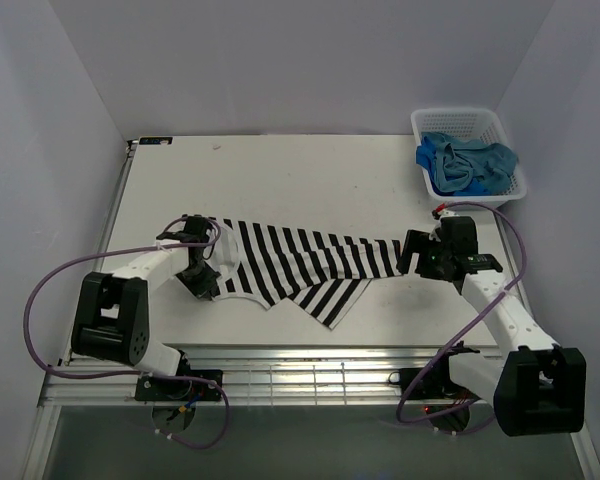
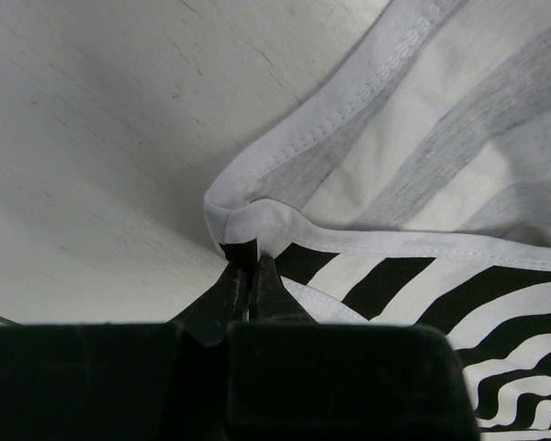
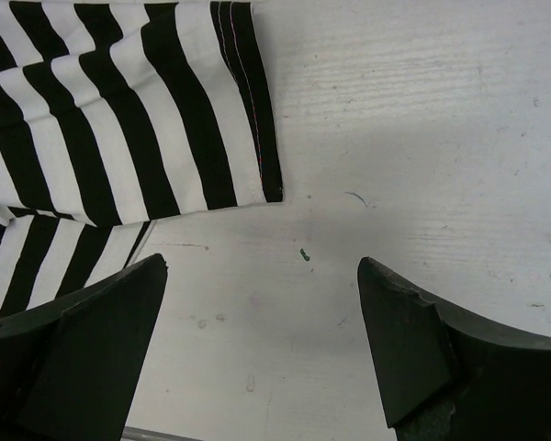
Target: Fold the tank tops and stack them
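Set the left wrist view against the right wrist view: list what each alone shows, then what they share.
Left wrist only: the left tool shut on the white-bound edge of the striped tank top, its paler inner side turned up. Right wrist only: the right tool open over bare table, clear of the top's stitched hem. Both: the striped top and the white table.

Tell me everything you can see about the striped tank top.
The striped tank top is soft black-and-white cloth with white binding, lying spread sideways on the table, one fold pointing toward the near edge. The left gripper is shut on its bound edge, where the paler inside shows. Its hemmed end lies beyond the open right gripper, untouched.
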You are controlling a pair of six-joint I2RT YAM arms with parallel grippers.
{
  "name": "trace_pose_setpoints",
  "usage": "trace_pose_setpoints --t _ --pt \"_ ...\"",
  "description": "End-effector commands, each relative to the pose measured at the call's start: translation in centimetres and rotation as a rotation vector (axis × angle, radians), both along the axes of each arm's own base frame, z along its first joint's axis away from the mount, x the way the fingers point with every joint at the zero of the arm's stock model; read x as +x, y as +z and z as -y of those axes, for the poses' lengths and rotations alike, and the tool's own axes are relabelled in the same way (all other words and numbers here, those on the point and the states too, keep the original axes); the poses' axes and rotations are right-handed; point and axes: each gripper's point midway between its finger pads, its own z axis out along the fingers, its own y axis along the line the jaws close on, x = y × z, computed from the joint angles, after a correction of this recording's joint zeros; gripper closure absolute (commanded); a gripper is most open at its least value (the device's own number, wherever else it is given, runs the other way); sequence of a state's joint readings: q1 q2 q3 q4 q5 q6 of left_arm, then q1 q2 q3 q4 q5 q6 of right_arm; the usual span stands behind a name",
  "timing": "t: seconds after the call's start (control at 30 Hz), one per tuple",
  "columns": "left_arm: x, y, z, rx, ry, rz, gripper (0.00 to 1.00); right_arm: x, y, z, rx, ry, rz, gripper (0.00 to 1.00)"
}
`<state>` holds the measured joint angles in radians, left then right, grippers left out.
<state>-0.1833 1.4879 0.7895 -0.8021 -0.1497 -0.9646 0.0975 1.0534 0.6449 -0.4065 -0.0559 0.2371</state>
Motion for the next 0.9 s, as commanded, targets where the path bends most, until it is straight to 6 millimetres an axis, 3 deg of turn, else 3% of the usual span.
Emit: trace_pose_setpoints --t 0.0,0.13,0.33,0.53,0.7,0.87 --pt "-0.7 -1.8 -1.1 0.045 -0.014 -0.009 1.0 0.9 -0.1 -0.6 0.023 0.031 -0.001 0.1" --pt "0.5 -0.5 -0.6 0.018 -0.024 0.056 1.0 1.2 -1.1 -1.8 0.081 0.057 -0.031 0.09" --pt "2.0 1.4 0.3 -0.028 -0.061 0.138 1.0 2.4 -2.9 -1.6 0.067 0.009 -0.082 0.07" --pt "1.6 1.5 0.5 -0.044 -0.071 0.138 1.0 2.5 -4.4 -2.0 -0.006 -0.024 -0.128 0.03" --pt "1.4 1.4 0.5 -0.045 -0.076 0.139 1.0 2.9 -5.1 -1.2 -0.097 -0.097 -0.142 0.0" --pt "1.5 1.5 0.6 -0.05 -0.08 0.138 1.0 3.1 -6.0 -1.1 -0.098 -0.151 -0.156 0.13"
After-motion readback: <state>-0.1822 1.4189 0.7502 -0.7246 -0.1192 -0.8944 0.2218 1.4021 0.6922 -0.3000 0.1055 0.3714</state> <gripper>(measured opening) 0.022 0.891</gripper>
